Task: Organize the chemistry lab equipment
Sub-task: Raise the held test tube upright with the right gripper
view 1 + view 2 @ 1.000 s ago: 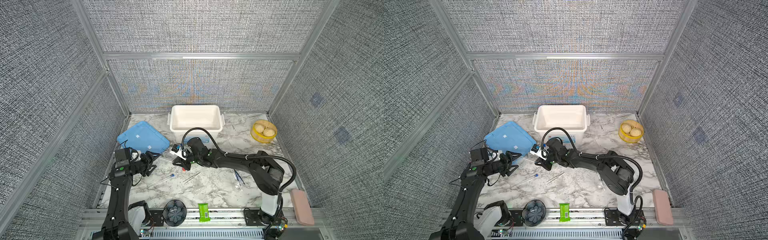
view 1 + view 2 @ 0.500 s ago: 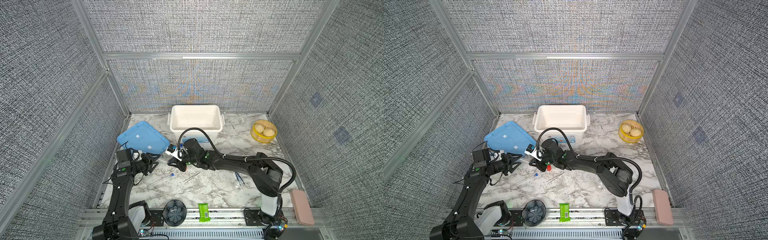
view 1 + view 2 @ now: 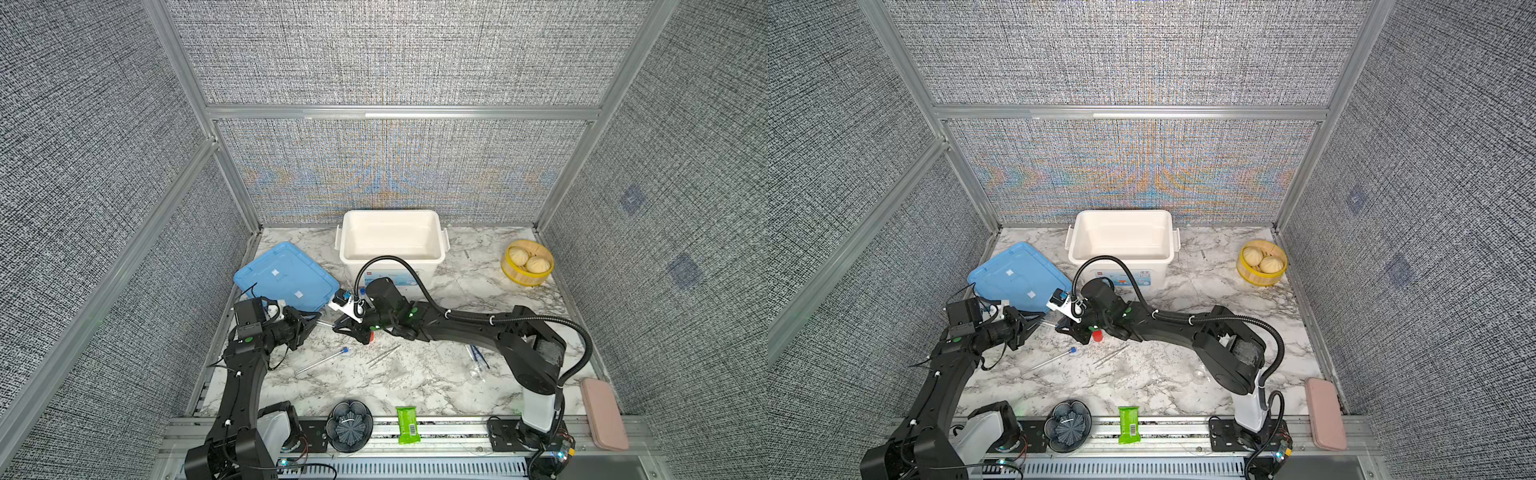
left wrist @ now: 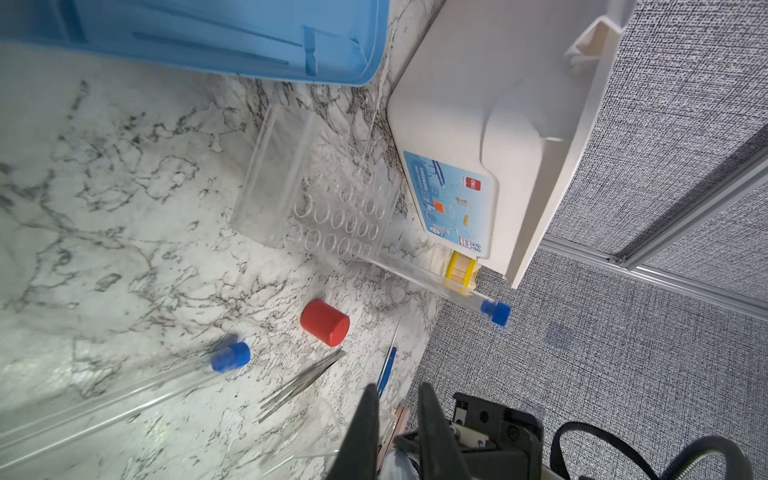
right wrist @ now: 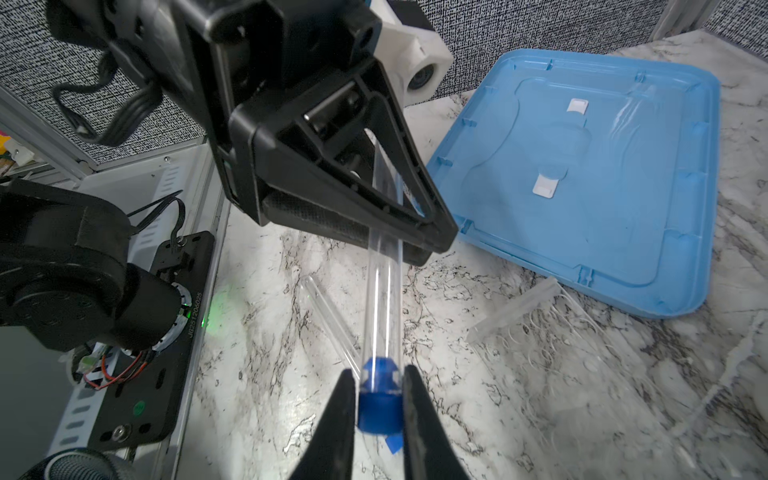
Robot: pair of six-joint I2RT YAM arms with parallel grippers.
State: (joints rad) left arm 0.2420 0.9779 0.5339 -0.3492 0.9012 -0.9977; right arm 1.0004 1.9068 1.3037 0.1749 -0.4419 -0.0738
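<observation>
We read this as a hand-to-hand pass. One blue-capped tube [image 5: 380,299] hangs level above the marble at about 9 o'clock from the table's middle, bridged between both arms. We judge that a hold on the cap alone gives too little control to stand it in the clear rack [image 4: 316,199], which lies close by between the blue lid [image 5: 582,166] and the white bin [image 3: 390,259] at 12 o'clock. So the left gripper [image 5: 432,249] takes the glass body: its jaws are pressed together on the tube partway along, and the glass runs out between them. The right gripper [image 5: 380,399] pinches the blue cap, one finger against each side and spread no wider than the cap itself; how firmly it presses we cannot tell. A second tube [image 3: 322,361] lies loose on the marble at 8 o'clock. The silver tweezers [image 3: 383,355] rest near 7 o'clock, and the red-capped vial [image 3: 1097,336] stands just under the right wrist.
</observation>
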